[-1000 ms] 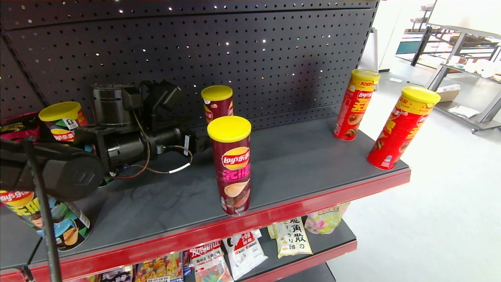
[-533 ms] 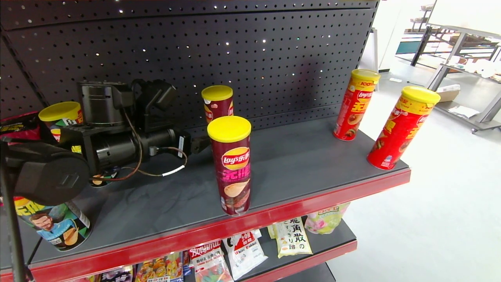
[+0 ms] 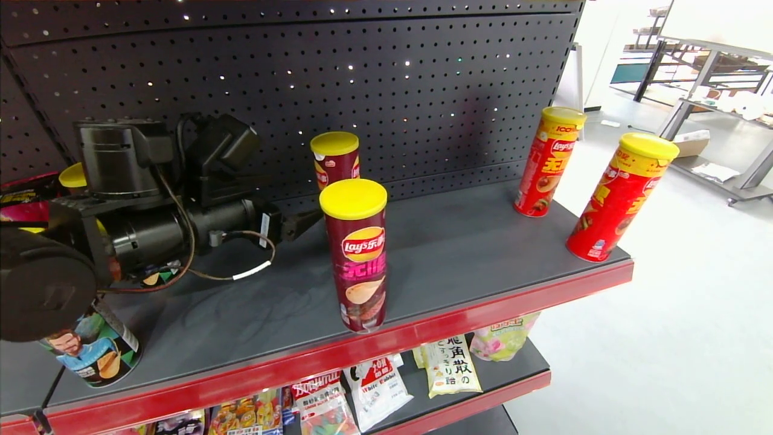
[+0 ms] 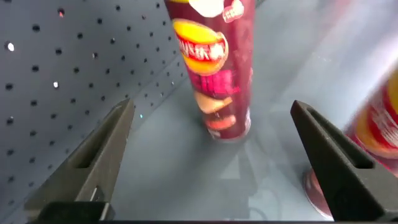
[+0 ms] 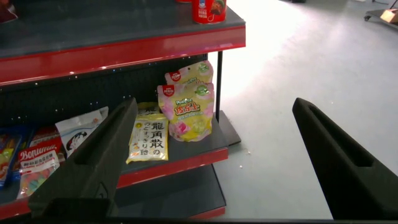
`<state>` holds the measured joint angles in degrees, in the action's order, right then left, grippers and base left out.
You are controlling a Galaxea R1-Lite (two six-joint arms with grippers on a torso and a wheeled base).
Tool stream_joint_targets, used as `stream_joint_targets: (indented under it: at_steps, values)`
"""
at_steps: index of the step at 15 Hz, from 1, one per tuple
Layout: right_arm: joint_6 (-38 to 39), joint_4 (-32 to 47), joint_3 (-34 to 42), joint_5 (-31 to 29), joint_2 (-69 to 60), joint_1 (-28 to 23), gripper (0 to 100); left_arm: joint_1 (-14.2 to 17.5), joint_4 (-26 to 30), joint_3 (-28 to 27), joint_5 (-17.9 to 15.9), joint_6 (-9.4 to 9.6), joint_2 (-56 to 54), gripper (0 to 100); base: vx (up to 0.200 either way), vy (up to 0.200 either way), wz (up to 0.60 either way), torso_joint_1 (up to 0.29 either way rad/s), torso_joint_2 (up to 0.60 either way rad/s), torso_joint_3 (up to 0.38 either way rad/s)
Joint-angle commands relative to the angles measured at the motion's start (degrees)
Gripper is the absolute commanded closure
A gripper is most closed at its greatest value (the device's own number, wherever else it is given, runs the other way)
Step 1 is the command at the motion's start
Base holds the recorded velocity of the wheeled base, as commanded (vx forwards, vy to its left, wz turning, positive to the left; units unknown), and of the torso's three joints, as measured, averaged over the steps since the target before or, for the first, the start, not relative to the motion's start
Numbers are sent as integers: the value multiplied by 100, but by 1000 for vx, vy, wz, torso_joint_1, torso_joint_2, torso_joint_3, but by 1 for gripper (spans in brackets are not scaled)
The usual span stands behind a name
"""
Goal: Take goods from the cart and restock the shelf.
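Bright fr. right; shelf (image 3: 459,254) dim; light dots thru pegboard (image 3: 423,90); edges bowed.

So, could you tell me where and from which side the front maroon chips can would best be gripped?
Probably around its mid-body, approached horizontally from the aisle. The front maroon can stands upright, a smooth cylinder, at the red edge of the shelf, and a second can stands behind it.

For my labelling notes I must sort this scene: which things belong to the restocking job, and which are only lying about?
Belong to the job: left gripper, open; front maroon can; rear maroon can; rear red can; front red can; top shelf.

Only lying about: snack bags on the lower shelf; tables in the room behind.
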<state>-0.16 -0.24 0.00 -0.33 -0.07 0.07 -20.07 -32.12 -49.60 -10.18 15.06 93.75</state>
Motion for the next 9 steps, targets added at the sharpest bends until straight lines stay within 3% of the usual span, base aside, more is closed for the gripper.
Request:
stream_joint_targets:
  at_steps: [1,4,5,9]
  values:
    - [-2,-2,0,-2,7,1,0,38,4,153,60,-11,-208,0,0,0,0,0,0,0]
    - [-2,-2,0,-2,7,1,0,11,-13,65,869,6,47,0,0,0,0,0,0,0]
    - [-2,-2,0,-2,7,1,0,11,-22,65,992,6,109,0,0,0,0,0,0,0]
    - [-2,-2,0,-2,7,1,0,-138,-110,-102,886,-11,162,0,0,0,0,0,0,0]
